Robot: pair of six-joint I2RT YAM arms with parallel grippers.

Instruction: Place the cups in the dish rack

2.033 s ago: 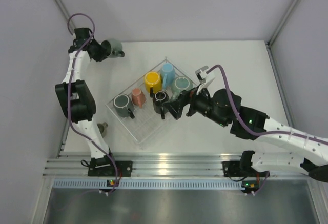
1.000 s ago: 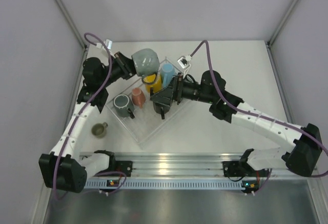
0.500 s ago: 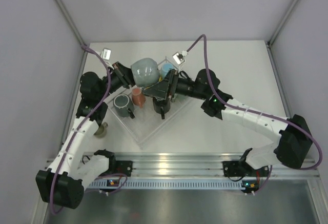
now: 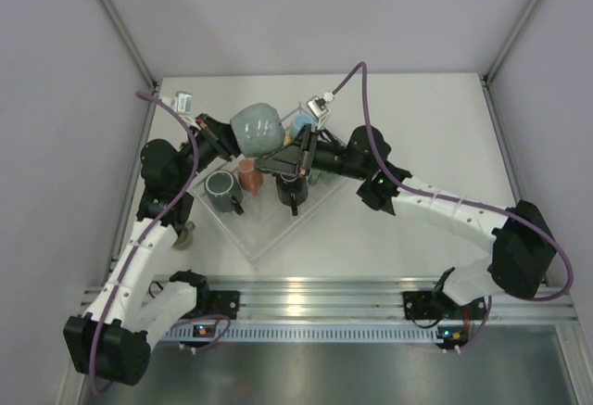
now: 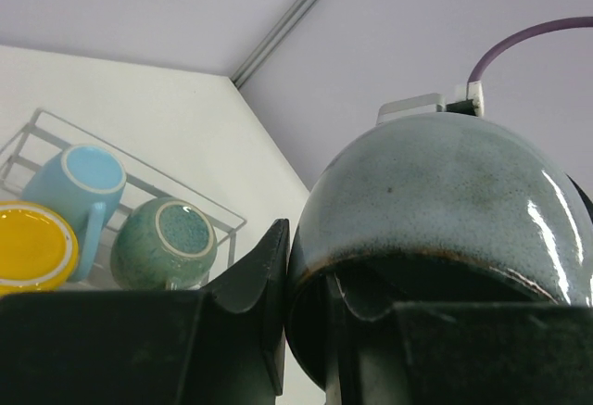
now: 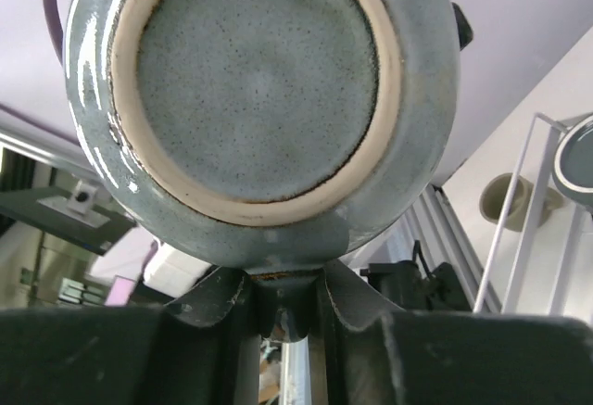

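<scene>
A big grey-blue mug (image 4: 257,129) hangs in the air above the back corner of the clear dish rack (image 4: 264,234), held from both sides. My left gripper (image 4: 225,142) is shut on its rim, one finger inside the wall and one outside (image 5: 271,266). My right gripper (image 4: 280,157) is shut on the mug's handle (image 6: 285,308), under the round base (image 6: 259,81). In the rack stand a dark grey-green cup (image 4: 220,189), a salmon pink cup (image 4: 247,173), a black cup (image 4: 292,187), a light blue cup (image 5: 79,178), a teal-green cup (image 5: 171,238) and a yellow cup (image 5: 32,247).
A small olive cup (image 4: 183,232) sits on the table left of the rack, partly behind my left arm; it also shows in the right wrist view (image 6: 514,201). Purple cables arc over both arms. White walls close in the table on three sides.
The right gripper's fingers have closed on the handle of the mug that the left gripper carried over the rack. Both arms have drawn closer together above the rack's back corner.
</scene>
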